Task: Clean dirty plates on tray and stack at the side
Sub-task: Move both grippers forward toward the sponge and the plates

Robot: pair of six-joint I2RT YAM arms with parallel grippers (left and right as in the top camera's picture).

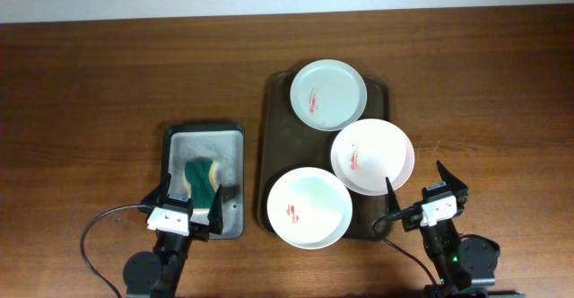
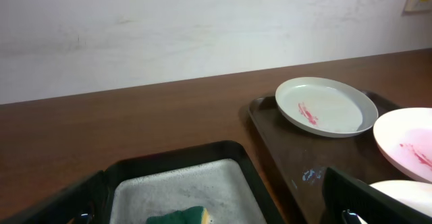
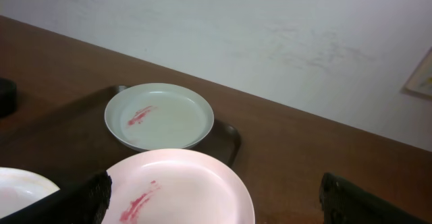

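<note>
Three white plates with red smears lie on the dark brown tray (image 1: 273,145): a far plate (image 1: 328,94), a middle plate (image 1: 371,155) overhanging the tray's right rim, and a near plate (image 1: 309,207). My left gripper (image 1: 190,208) is open over the near end of a grey metal tray, just in front of a green and yellow sponge (image 1: 203,181). My right gripper (image 1: 428,195) is open and empty, near the table's front edge, right of the middle plate. The right wrist view shows the middle plate (image 3: 179,187) and the far plate (image 3: 159,116). The left wrist view shows the sponge (image 2: 181,216) and the far plate (image 2: 327,106).
The grey metal tray (image 1: 202,141) with a black rim sits left of the brown tray on the wooden table (image 1: 108,83). Black cables run from both arm bases near the front edge. A white wall stands behind the table.
</note>
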